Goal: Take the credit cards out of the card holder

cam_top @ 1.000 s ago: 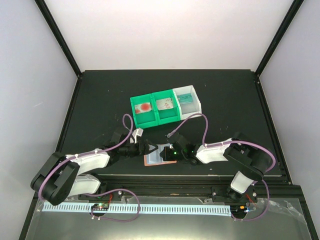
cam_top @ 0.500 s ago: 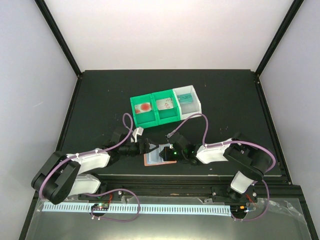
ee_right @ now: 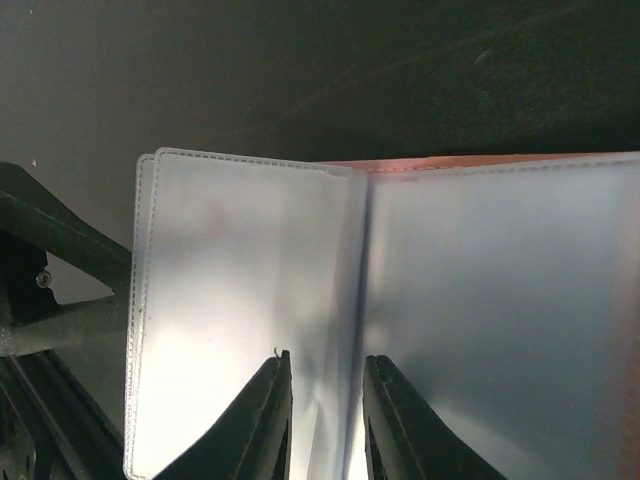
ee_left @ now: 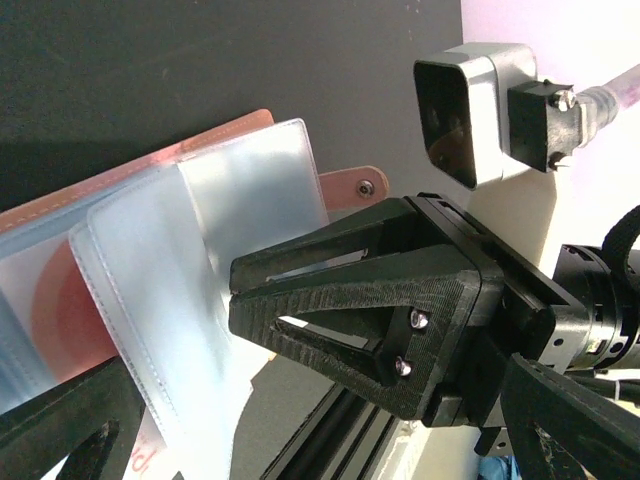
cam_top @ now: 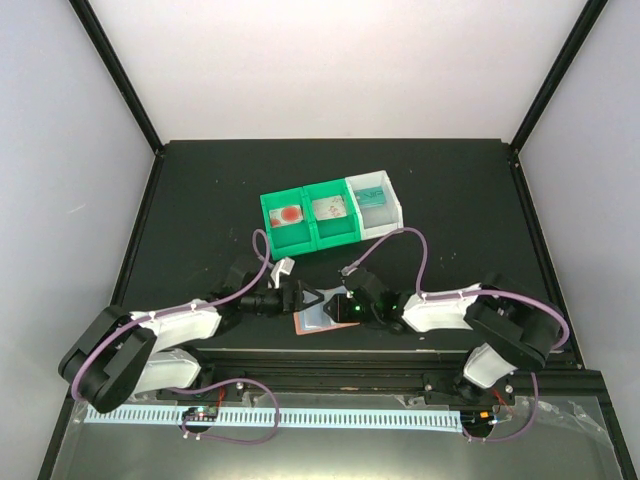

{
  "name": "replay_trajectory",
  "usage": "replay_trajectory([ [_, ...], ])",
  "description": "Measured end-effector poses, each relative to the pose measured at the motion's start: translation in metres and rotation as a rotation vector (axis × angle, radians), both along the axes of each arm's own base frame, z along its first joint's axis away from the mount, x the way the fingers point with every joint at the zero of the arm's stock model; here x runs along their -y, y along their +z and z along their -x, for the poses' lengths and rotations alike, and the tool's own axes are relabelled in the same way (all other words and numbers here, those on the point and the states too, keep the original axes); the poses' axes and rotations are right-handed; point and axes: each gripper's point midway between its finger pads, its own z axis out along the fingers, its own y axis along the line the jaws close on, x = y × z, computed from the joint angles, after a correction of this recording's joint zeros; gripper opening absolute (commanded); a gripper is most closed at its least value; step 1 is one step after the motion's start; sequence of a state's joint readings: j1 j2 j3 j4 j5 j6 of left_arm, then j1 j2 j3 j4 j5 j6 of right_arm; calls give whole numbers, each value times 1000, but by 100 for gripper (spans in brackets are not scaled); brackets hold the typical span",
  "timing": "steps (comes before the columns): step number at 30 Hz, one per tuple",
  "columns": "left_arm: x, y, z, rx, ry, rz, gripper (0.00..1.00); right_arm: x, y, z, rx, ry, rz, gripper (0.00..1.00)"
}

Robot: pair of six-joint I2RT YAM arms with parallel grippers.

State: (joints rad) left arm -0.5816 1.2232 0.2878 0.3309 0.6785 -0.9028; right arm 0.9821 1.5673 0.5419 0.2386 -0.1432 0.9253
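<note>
The card holder [cam_top: 318, 320] lies open near the table's front edge, its pale clear sleeves [ee_right: 250, 280] up, with a salmon border [ee_left: 230, 135] and side tab [ee_left: 355, 185]. My right gripper [cam_top: 346, 308] is over the fold between two sleeves, its jaws a narrow gap apart, nothing clamped in the right wrist view [ee_right: 325, 375]. My left gripper [cam_top: 303, 298] is wide open at the holder's left edge, one finger [ee_left: 350, 290] above a sleeve. Three credit cards lie in the trays: red-marked [cam_top: 290, 214], white [cam_top: 330, 209], teal [cam_top: 373, 198]. A reddish patch [ee_left: 55, 310] shows through one sleeve.
Two green trays [cam_top: 275, 236] [cam_top: 336, 232] and a white tray [cam_top: 396, 207] stand in a row behind the holder at mid-table. The right arm's wrist camera [ee_left: 480, 110] is close beside my left fingers. The front rail [cam_top: 330, 360] runs just below the holder.
The right gripper's jaws have parted from shut to a narrow gap. Both grippers and the holder have shifted slightly right and nearer the front edge.
</note>
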Motion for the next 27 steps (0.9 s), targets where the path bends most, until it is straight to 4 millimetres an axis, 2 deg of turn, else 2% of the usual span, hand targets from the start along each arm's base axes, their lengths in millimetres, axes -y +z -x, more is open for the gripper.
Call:
replay_trajectory([
  [9,10,10,2,8,-25,20,99,11,12,-1,43,-26,-7,26],
  [21,35,24,5,25,-81,53,99,48,45,-5,173,-103,11,27],
  [27,47,19,8,13,-109,49,91,55,58,-5,209,-113,6,27],
])
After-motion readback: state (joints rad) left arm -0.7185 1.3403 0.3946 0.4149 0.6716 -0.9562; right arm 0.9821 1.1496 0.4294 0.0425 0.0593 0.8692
